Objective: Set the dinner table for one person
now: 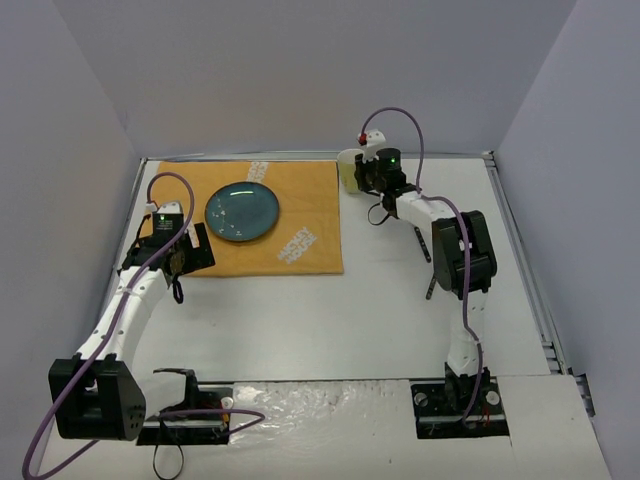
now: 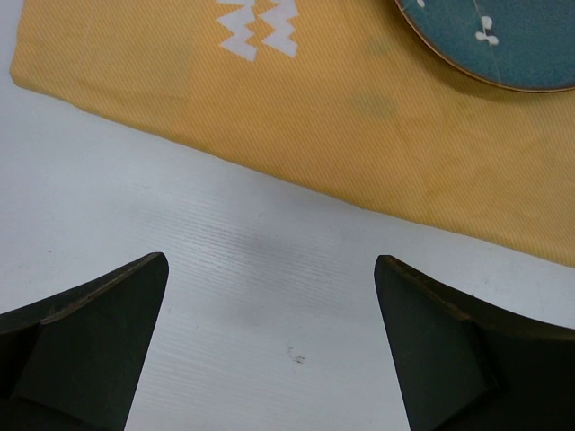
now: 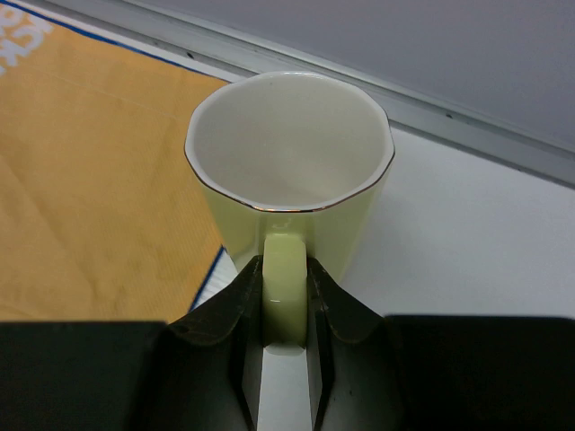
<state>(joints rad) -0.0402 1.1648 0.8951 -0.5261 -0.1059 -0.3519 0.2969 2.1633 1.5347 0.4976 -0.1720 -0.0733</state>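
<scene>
The dinner table (image 1: 330, 310) is a large white tabletop. An orange-yellow mat (image 1: 300, 215) lies on its far left part, with a blue plate (image 1: 242, 211) on it. My right gripper (image 1: 364, 178) is shut on the handle of a pale yellow mug (image 1: 348, 168), which is upright just off the mat's far right corner. In the right wrist view my right gripper (image 3: 286, 269) pinches the handle below the empty mug (image 3: 287, 135). My left gripper (image 1: 180, 258) is open and empty, low over the table at the mat's left edge. The left wrist view shows my left gripper (image 2: 269, 260), the mat (image 2: 314, 117) and the plate (image 2: 512, 45).
Grey walls close in the table on the left, far and right sides. A thin metal rim (image 3: 449, 112) runs just behind the mug. Both arm bases sit at the near edge, the left one (image 1: 185, 415) and the right one (image 1: 460, 405).
</scene>
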